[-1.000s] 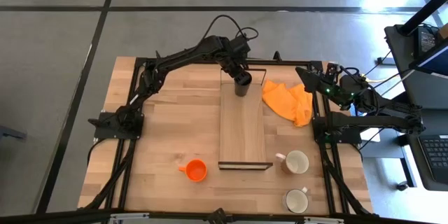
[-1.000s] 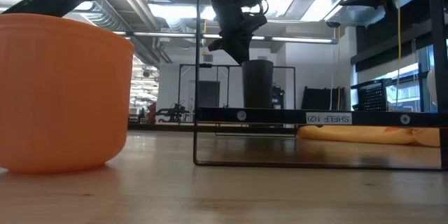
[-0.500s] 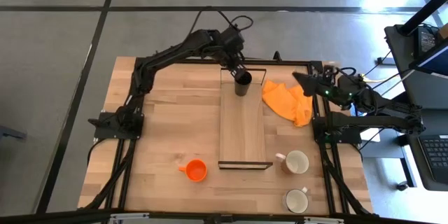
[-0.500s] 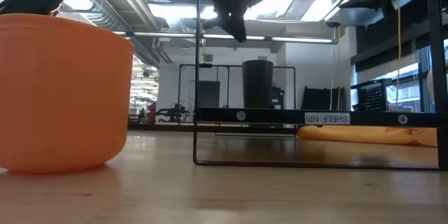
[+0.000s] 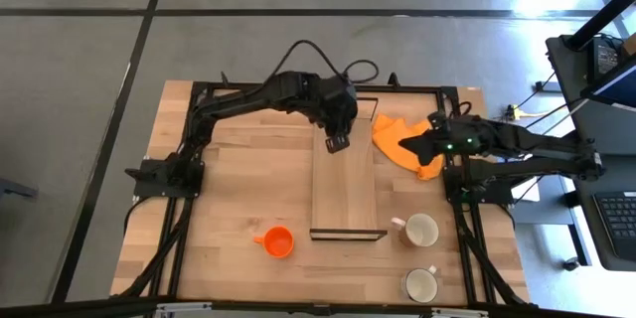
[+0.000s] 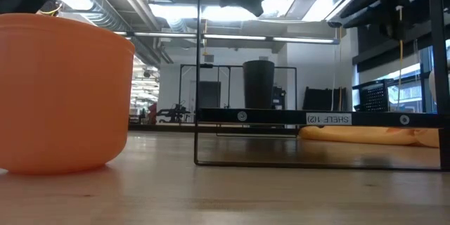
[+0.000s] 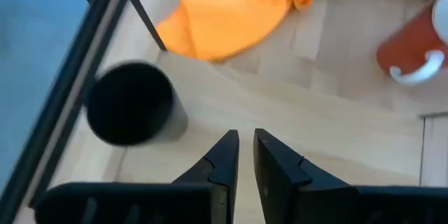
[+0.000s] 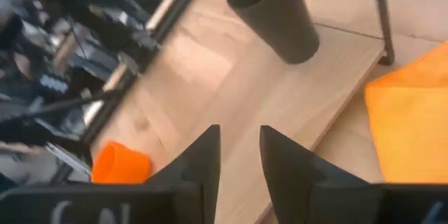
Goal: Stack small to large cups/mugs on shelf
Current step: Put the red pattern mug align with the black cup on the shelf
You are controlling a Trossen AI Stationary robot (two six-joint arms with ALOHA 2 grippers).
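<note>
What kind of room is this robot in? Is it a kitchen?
Not a kitchen; it looks like a robot lab or workshop. The wooden table sits on a bare grey floor, pipes and strip lights run along the ceiling, and a desk with a keyboard stands beside it.

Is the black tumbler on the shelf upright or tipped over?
Upright: the black tumbler stands on the shelf with its open mouth up, clear of the left gripper.

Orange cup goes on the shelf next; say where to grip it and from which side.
Grip the orange cup's rim wall from above, one finger inside its open mouth. It stands upright with its small handle toward the left arm's side, so close on the wall opposite the handle, probably.
</note>
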